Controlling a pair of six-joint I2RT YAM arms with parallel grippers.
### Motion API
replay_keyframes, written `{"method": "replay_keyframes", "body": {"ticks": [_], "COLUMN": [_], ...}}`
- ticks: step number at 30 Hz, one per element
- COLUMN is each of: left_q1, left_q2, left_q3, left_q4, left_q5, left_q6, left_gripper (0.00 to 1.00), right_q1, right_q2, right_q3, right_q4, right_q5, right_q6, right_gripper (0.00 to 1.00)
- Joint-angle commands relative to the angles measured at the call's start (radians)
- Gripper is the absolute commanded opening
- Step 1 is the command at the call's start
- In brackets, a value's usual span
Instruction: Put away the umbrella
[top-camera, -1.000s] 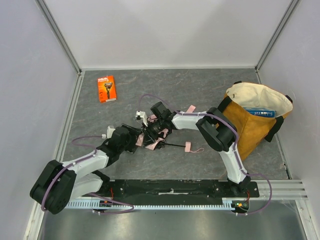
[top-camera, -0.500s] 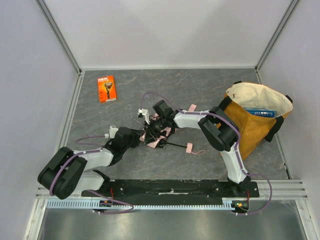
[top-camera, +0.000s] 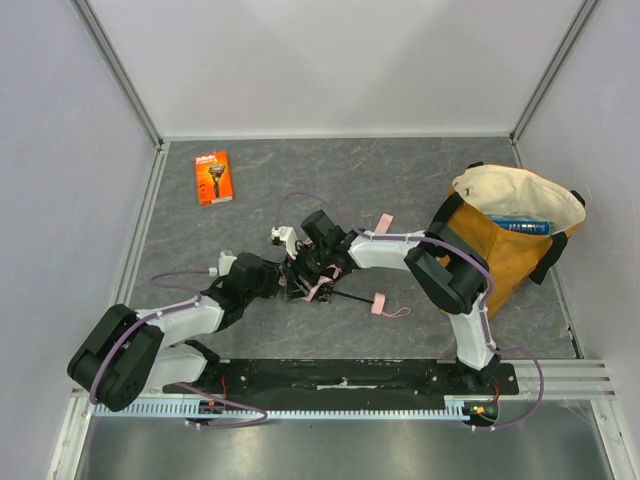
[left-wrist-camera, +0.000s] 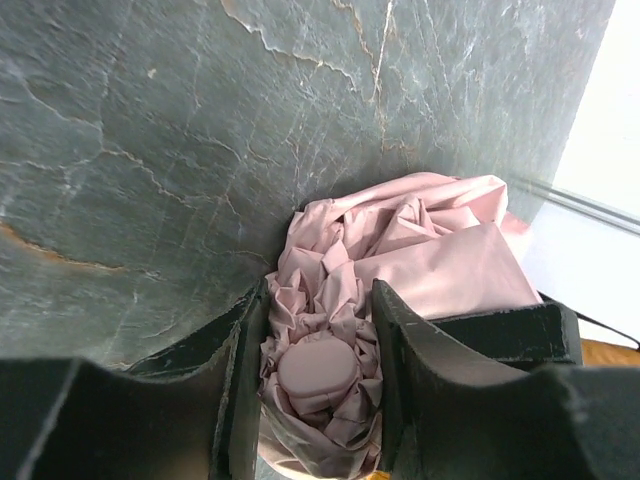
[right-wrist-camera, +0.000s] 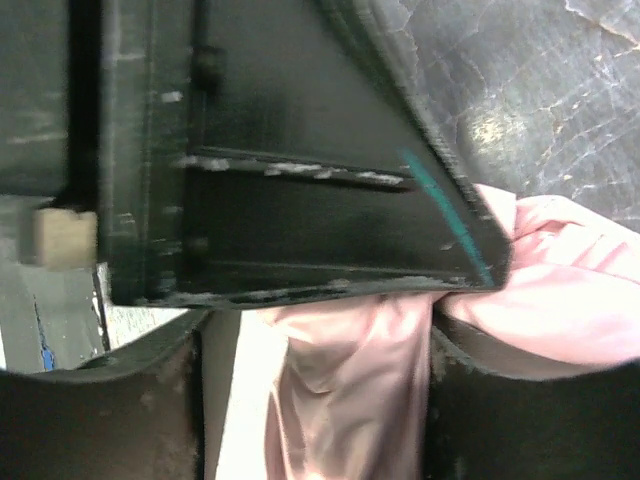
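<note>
Two-sided hold on the umbrella (left-wrist-camera: 400, 250), lying near the middle of the table (top-camera: 400, 180), canopy crumpled into a pale pink wad. Left gripper (left-wrist-camera: 320, 300) in from 8 o'clock, narrowed onto the wad, fingers (left-wrist-camera: 240, 390) against either flank of the creased fabric, a round pink cap seated between them. Judged a real grip, meant to pin the loose cloth and keep it from springing out. Right gripper (right-wrist-camera: 315, 350) down from 1 o'clock, fabric filling the gap between its fingers, yet impossible to tell from the wrist view whether pinching or merely straddling. Probably a gather-and-compress step: one side anchoring, the other bunching the canopy toward the shaft (top-camera: 350, 293). Handle (top-camera: 379, 303) with its wrist loop out at 4 o'clock of the wad, free of both grippers.

Mustard tote bag (top-camera: 500, 265) well apart at 3 o'clock, mouth open and facing up, a blue box (top-camera: 520, 225) already inside; likely the destination. Bare table between wad and bag, so a fair lane toward 3 o'clock, apart from the right arm's elbow (top-camera: 445, 270) standing just beside the bag. Orange razor pack (top-camera: 213, 177) well apart at 10 o'clock, out of the way. Open room also toward 12 o'clock, up to the rear wall (top-camera: 330, 60); tighter at 6 o'clock, near the arm mounts. Watch for loose folds or the trailing loop snagging on the bag rim.
</note>
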Motion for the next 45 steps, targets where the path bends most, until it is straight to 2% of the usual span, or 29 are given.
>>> {"method": "replay_keyframes", "body": {"ticks": [1,2,9,17,19,24,26,29,37,43,45], "left_q1": [-0.014,-0.014,-0.014,-0.016,-0.016,-0.013,-0.01,-0.005,0.0,0.003,0.006], "left_q2": [0.055,0.056,0.055,0.073,0.076,0.089,0.092,0.104,0.156,0.176,0.185], "left_q3": [-0.021,-0.013,-0.011,-0.008,0.001,0.045,0.059,0.076,0.128,0.166,0.18], "left_q4": [-0.316,-0.335,-0.367,-0.379,-0.399,-0.467,-0.488,-0.522,-0.576,-0.62,-0.634], "left_q5": [0.051,0.049,0.037,0.06,0.063,0.075,0.082,0.089,0.115,0.118,0.125], "left_q6": [0.078,0.082,0.087,0.078,0.073,0.085,0.093,0.099,0.118,0.136,0.145], "left_gripper": [0.02,0.02,0.02,0.02,0.02,0.02,0.02,0.02,0.02,0.02,0.02], "right_q1": [-0.007,-0.002,0.019,0.057,0.111,0.274,0.314,0.343,0.343,0.309,0.286], "right_q2": [-0.007,-0.033,-0.235,-0.415,-0.45,-0.502,-0.495,-0.473,-0.294,-0.243,-0.222], "right_q3": [-0.109,-0.121,-0.193,-0.207,-0.247,-0.371,-0.396,-0.393,-0.293,-0.312,-0.319], "right_q4": [-0.134,-0.125,-0.116,-0.185,-0.147,0.079,0.177,0.235,0.219,0.239,0.248], "right_q5": [0.321,0.339,0.471,0.606,0.716,0.966,1.033,1.05,1.022,0.978,0.947], "right_q6": [0.006,0.009,0.038,-0.003,-0.04,-0.146,-0.189,-0.216,-0.256,-0.235,-0.217], "right_gripper": [0.72,0.82,0.97,0.98,0.98,0.98,0.96,0.92,0.73,0.75,0.71]}}
